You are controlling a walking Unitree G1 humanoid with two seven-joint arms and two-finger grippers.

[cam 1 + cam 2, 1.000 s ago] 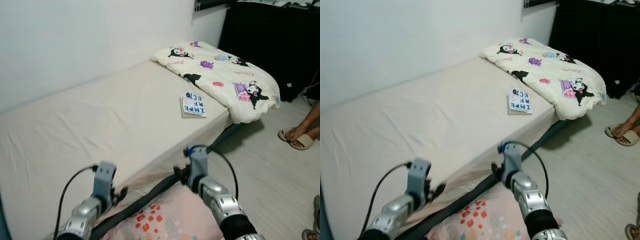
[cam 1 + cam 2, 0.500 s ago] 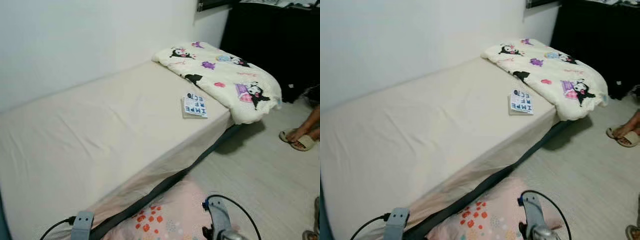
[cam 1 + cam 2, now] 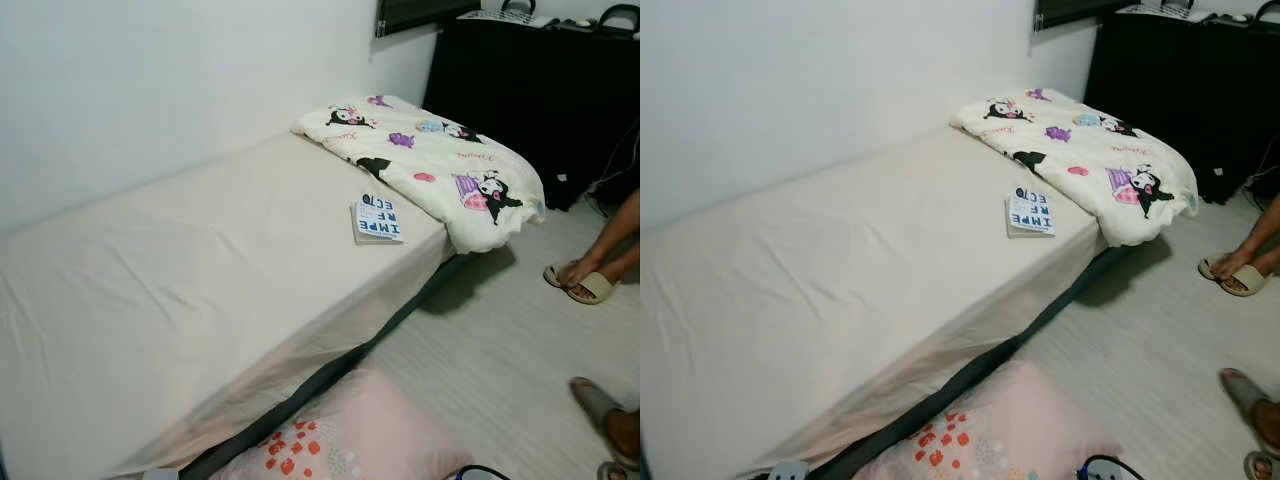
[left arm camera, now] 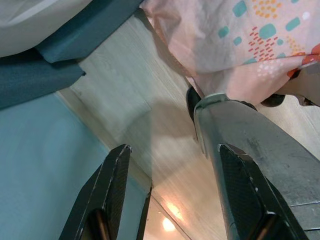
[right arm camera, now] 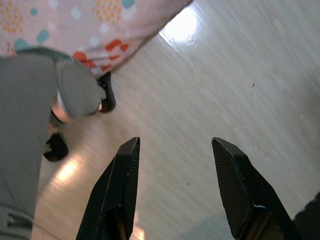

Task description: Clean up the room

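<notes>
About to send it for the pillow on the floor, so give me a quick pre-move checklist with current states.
1. Pillow within view, on the floor beside the bed: ok.
2. Left gripper open and empty: ok.
3. Right gripper open and empty, pointing at bare floor: ok.
4. Grippers lined up over the pillow: not ok, both hang low.
5. Person's feet near the path, to the right: not ok, keep clear.
6. Book and blanket settled on the bed: ok.
</notes>
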